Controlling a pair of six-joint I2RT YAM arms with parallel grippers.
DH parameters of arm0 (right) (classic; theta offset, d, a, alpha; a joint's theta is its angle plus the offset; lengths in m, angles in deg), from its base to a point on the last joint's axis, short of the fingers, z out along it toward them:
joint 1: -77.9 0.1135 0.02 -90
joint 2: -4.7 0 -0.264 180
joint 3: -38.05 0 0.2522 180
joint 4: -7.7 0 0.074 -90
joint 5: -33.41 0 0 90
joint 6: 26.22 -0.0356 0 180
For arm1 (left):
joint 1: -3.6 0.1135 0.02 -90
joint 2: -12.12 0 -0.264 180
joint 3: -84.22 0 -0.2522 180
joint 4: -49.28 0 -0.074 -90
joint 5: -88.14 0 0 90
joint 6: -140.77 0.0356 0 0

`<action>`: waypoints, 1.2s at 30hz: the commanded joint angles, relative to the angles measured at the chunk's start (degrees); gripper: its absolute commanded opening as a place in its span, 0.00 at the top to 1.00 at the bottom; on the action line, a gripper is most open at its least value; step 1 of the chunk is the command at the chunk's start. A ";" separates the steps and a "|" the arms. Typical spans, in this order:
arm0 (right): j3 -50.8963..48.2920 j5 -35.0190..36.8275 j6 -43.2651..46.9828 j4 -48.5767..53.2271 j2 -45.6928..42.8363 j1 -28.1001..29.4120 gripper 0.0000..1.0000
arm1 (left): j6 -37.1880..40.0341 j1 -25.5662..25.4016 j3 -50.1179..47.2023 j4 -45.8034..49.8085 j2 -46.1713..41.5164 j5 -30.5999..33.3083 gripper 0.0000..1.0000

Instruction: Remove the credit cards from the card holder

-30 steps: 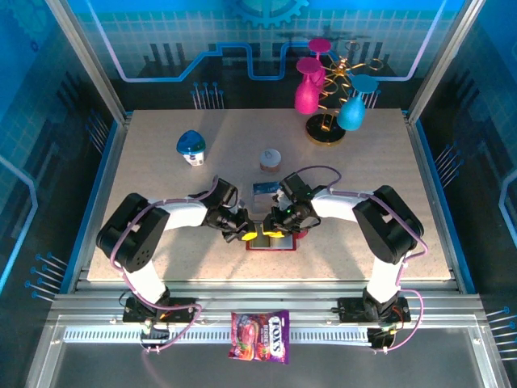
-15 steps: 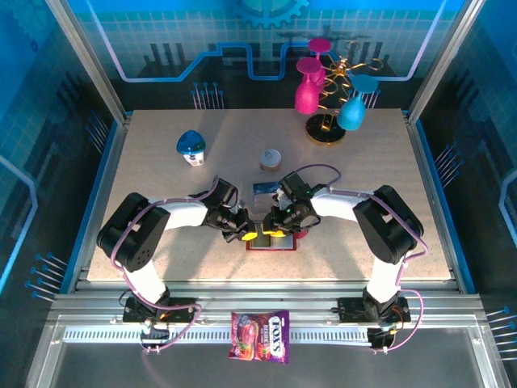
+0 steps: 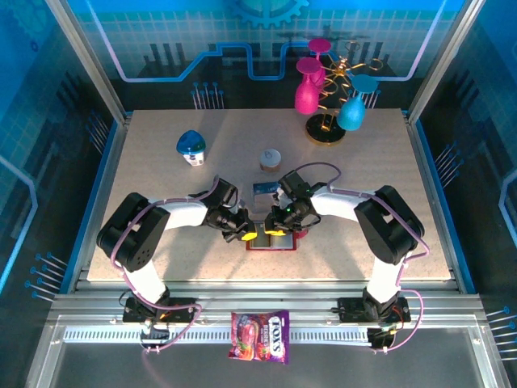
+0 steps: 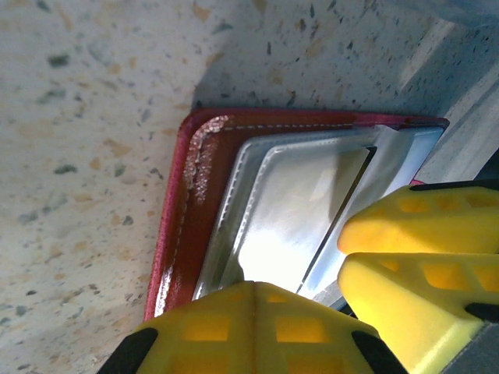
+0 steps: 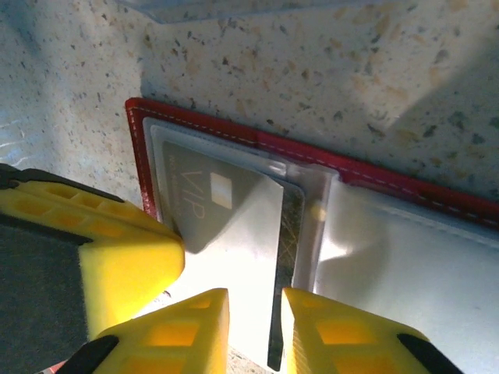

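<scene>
The red card holder point(image 3: 275, 242) lies open on the table between both arms, its grey see-through pockets point(image 4: 296, 202) facing up. My left gripper point(image 4: 253, 290) is shut, and its tips press down on the holder's near pocket edge. My right gripper point(image 5: 255, 331) stands narrowly open over the same half. Between its fingers point(image 5: 320, 335) runs the edge of a dark card point(image 5: 287, 249), which sticks out of its pocket beside a grey VIP card point(image 5: 214, 199). A clear plastic case with a blue label lies on the table just behind the holder.
A blue-and-white capped bottle point(image 3: 191, 148) and a small round tin point(image 3: 271, 158) stand farther back. A stand with pink and teal cups point(image 3: 327, 101) is at the back right. A colourful candy packet point(image 3: 260, 335) lies on the front rail.
The right gripper's jaws have narrowed a little around the dark card's edge. Both arms and the holder stay where they were.
</scene>
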 commanded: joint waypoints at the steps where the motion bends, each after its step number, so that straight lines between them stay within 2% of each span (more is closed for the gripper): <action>1: 0.51 -1.64 -0.36 -0.15 -1.32 0.76 0.76 | 0.95 0.57 1.01 3.01 0.63 0.60 0.93; 18: -1.65 -3.44 -1.41 -3.40 2.42 0.78 0.72 | 0.93 0.57 0.86 3.21 0.04 0.91 0.93; 24: -0.87 -1.59 -0.03 -0.70 2.17 0.75 0.70 | 1.30 0.82 0.69 4.55 -1.53 1.81 0.84; 36: 0.45 0.94 1.55 2.73 1.54 0.77 0.65 | 2.41 1.12 0.04 4.61 0.68 2.00 0.83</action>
